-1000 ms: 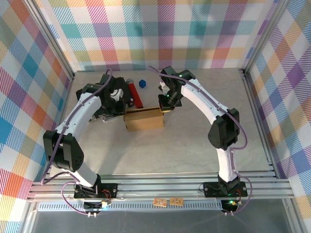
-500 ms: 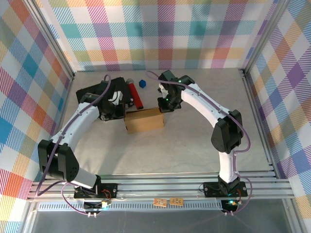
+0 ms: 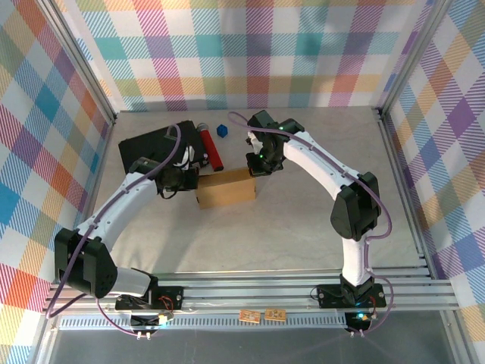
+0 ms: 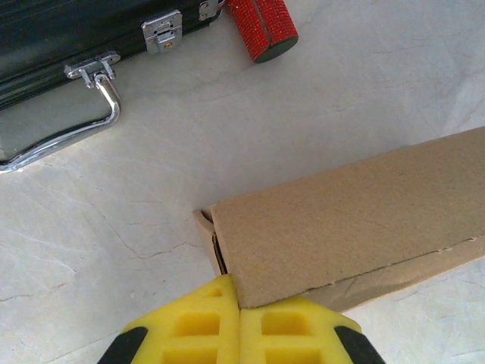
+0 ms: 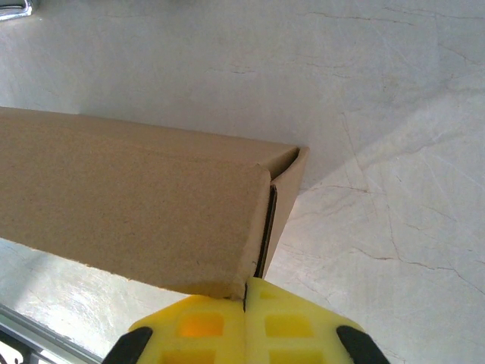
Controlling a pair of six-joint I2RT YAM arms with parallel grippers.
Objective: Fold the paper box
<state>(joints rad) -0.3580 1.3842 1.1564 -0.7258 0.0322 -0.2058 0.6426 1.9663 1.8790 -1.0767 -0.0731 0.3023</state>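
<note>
Left arm drawn back off the black case (image 3: 140, 144) since a second ago: left gripper (image 4: 239, 311) closed on nothing at the left end of the paper box (image 3: 226, 188), mid-table, right gripper (image 5: 245, 303) likewise closed at its right end.

I see the pale marbled desk (image 3: 303, 220) carrying the paper box (image 3: 226, 188), a black case (image 3: 144, 142), a red cylinder (image 3: 211, 148) and a small blue block (image 3: 222, 130).
</note>
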